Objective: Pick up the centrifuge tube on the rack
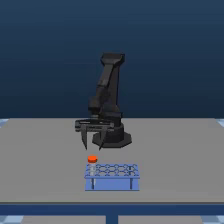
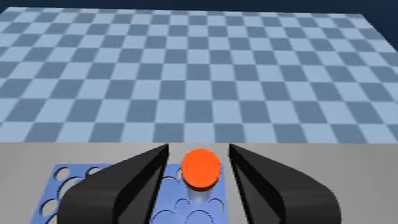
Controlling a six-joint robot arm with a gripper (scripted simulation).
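One centrifuge tube (image 1: pixel 92 160) stands in the rack (image 1: pixel 112 176), just below centre of the exterior view. My gripper (image 1: pixel 93 146) hangs above it, fingers spread; I see the orange cap between them. I judge this the approach: next, descend straight, then close.

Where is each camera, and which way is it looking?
Exterior view: off the arm, a little above the table, facing the black arm with the rack in front; arm and hand show.
Wrist view: on the wrist, looking down past the hand at the tube and rack; only two black fingers show.
Both show the orange-capped tube, rack and open hand.
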